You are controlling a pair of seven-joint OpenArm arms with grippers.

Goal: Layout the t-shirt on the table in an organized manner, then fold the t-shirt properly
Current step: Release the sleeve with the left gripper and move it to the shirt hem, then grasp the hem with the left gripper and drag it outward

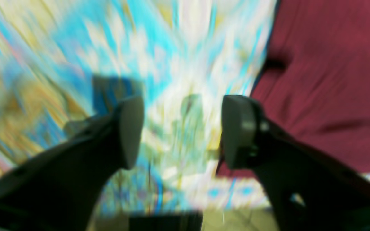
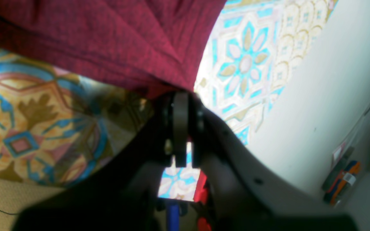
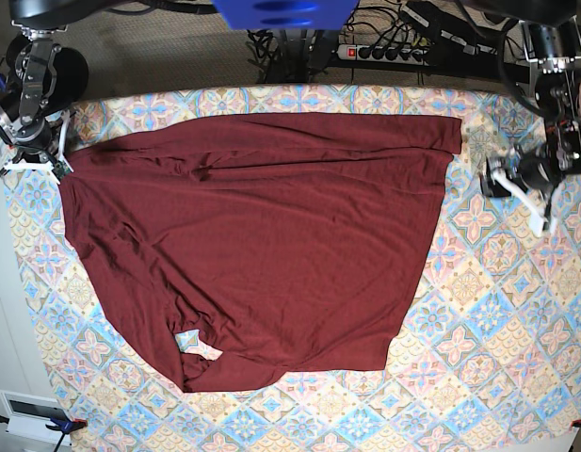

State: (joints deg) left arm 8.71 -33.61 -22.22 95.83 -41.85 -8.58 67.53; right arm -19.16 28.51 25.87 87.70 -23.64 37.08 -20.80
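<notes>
The dark maroon t-shirt (image 3: 262, 245) lies spread across the patterned table (image 3: 488, 320), wrinkled, with a small fold near its lower left hem. My right gripper (image 3: 36, 155) sits at the table's far left corner. In the right wrist view the right gripper (image 2: 180, 96) is shut on the edge of the t-shirt (image 2: 108, 38). My left gripper (image 3: 521, 193) hovers at the table's right side, just clear of the shirt's upper right corner. In the blurred left wrist view the left gripper (image 1: 181, 106) is open with only tablecloth between its fingers, and the t-shirt (image 1: 326, 80) lies to its right.
A power strip (image 3: 384, 52) with cables lies on the floor behind the table. A blue part (image 3: 285, 11) of the robot's stand hangs over the back edge. A white wall (image 2: 316, 122) runs beside the table, with a white box (image 3: 31, 410) low on it.
</notes>
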